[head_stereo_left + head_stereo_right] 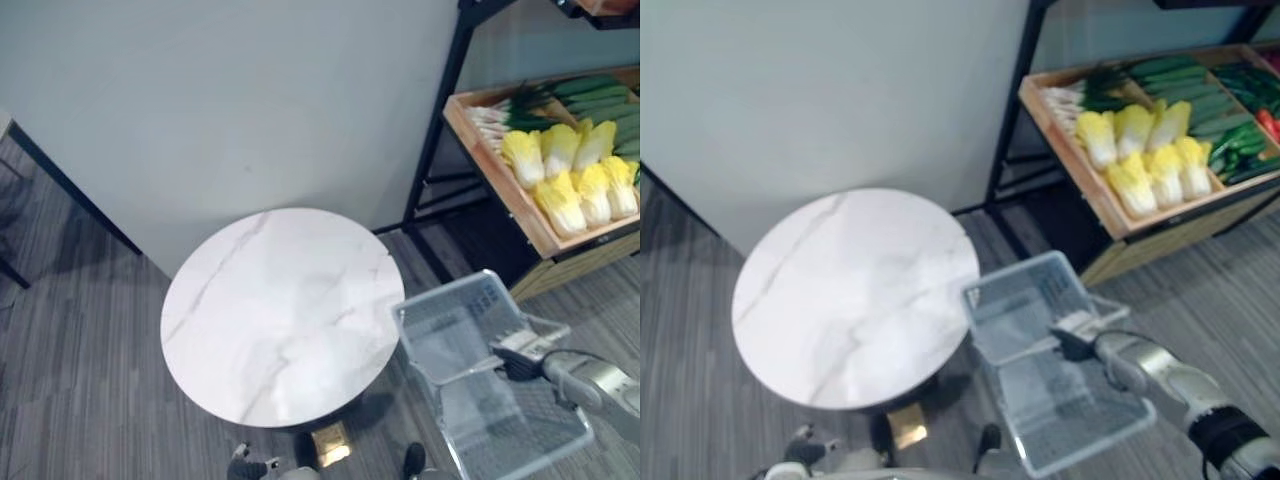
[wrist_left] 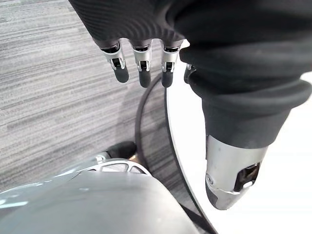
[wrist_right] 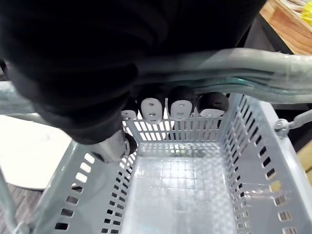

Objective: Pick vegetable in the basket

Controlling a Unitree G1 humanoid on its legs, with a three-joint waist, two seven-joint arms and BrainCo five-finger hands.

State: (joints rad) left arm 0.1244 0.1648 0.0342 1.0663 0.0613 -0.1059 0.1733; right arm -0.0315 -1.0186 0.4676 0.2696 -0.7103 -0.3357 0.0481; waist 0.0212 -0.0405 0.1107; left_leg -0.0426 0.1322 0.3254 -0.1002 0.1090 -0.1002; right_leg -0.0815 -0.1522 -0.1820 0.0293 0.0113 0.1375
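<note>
The right robot hand (image 1: 518, 363) has its fingers (image 3: 181, 103) curled round the handle (image 3: 243, 63) of the grey basket (image 1: 440, 322). It holds the basket hanging just beside the round white surface (image 1: 280, 310), on the robot's right. The vegetables are not in it. They lie in a wooden tray (image 1: 490, 160) on the black shelf (image 1: 440, 110), well apart from that hand, beyond the basket and further right.

The cabbages (image 1: 565, 175) sit in two rows. Their long axes run front to back across the tray, yellow leafy ends toward the wall and pale stalk ends toward the front. Behind them the long greens (image 1: 590, 100) lie lengthwise along the tray, white ends toward its left end. I cannot tell what kind they are.

The tray is cut off at the picture's right edge. Something red (image 1: 1270, 122) shows there, too small to name.

The left robot hand (image 2: 142, 68) hangs by the surface's rim, fingers straight and holding nothing.
</note>
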